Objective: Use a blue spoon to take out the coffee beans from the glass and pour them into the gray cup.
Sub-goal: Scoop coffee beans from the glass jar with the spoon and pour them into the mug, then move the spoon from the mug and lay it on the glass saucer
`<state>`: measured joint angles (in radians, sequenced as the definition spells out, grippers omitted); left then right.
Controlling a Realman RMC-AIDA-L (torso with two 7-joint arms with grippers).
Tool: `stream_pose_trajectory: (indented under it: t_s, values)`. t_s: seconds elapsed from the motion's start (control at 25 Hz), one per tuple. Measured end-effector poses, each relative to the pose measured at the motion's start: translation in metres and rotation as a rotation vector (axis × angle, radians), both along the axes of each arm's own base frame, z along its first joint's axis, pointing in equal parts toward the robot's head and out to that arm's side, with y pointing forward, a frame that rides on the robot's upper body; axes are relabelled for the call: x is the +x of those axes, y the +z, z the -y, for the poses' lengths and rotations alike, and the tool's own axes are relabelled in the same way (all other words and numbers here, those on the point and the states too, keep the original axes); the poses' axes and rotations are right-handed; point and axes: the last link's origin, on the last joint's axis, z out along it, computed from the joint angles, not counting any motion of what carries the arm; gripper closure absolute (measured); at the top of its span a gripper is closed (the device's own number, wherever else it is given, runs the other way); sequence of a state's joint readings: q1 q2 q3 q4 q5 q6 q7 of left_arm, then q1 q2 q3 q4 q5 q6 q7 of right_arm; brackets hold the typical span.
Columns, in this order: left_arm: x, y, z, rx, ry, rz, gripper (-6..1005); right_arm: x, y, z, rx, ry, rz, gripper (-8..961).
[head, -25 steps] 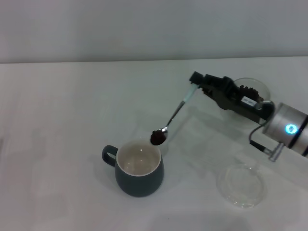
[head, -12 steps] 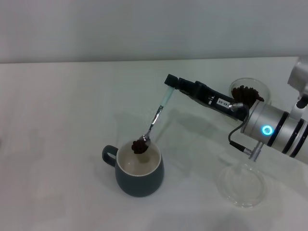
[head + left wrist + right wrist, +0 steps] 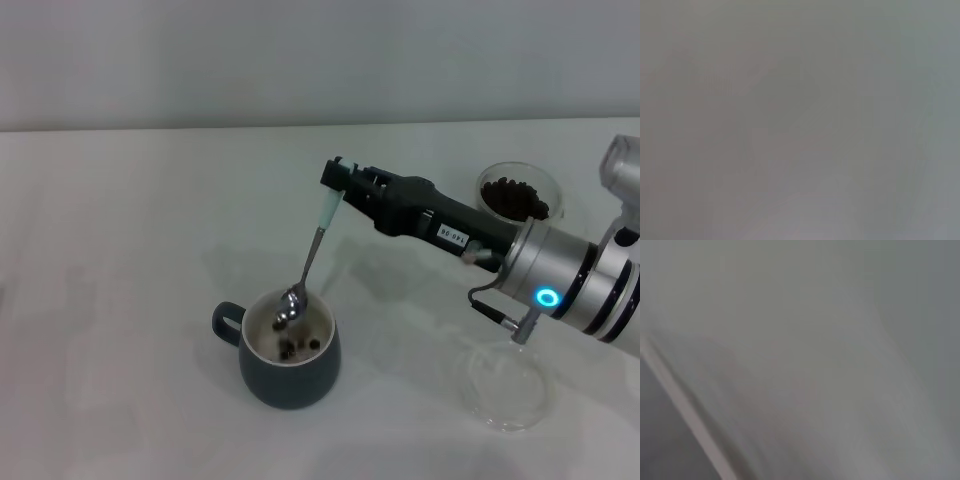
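The white table (image 3: 120,250) fills most of the head view, and the right arm reaches in from the right edge toward the centre. Lower centre stands the gray cup (image 3: 288,362), its loop handle turned to the frame's left; a few coffee beans (image 3: 299,346) lie on its cream floor. At upper right, behind the arm, sits the glass (image 3: 518,194) holding its dark heap of beans, and at lower right a flat clear saucer (image 3: 505,385) lies unused. The right gripper (image 3: 336,180), just above centre, is clamped on the pale top of the blue spoon (image 3: 308,262), which hangs steeply with its metal bowl dipped inside the cup's rim, a tilt that likely serves to tip the load out over the opening. The left gripper appears in no view.
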<state>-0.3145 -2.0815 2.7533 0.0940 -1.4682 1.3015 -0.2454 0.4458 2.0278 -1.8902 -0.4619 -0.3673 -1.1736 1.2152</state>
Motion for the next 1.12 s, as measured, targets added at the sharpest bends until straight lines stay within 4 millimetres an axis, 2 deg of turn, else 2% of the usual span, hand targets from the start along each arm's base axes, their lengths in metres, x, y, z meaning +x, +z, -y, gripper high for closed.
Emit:
stream_pose_trajectory:
  t_s: [0.32, 0.44, 0.48, 0.52, 0.76, 0.92, 1.12]
  values:
    - [0.000, 0.000, 0.000, 0.001, 0.000, 0.001, 274, -0.010, 0.003, 0.010, 0.081, 0.152, 0.028, 801]
    - [0.000, 0.000, 0.001, 0.001, 0.003, 0.002, 274, -0.009, 0.012, 0.011, 0.081, 0.144, -0.029, 801]
    - [-0.001, -0.001, 0.001, 0.001, 0.004, 0.003, 274, -0.003, 0.023, 0.011, 0.082, 0.123, -0.082, 801]
    - [-0.001, -0.001, 0.002, 0.001, 0.006, 0.003, 274, -0.003, 0.023, 0.011, 0.082, 0.123, -0.082, 801]
    - [-0.002, -0.001, 0.003, 0.002, 0.010, 0.005, 273, 0.025, 0.067, 0.019, 0.015, 0.071, -0.214, 801]
    - [-0.002, -0.001, 0.003, 0.002, 0.010, 0.009, 274, 0.049, 0.085, 0.023, -0.069, 0.038, -0.145, 801]
    - [0.001, -0.002, 0.000, 0.000, -0.001, 0.010, 273, 0.090, 0.103, 0.028, -0.095, -0.104, -0.046, 801]
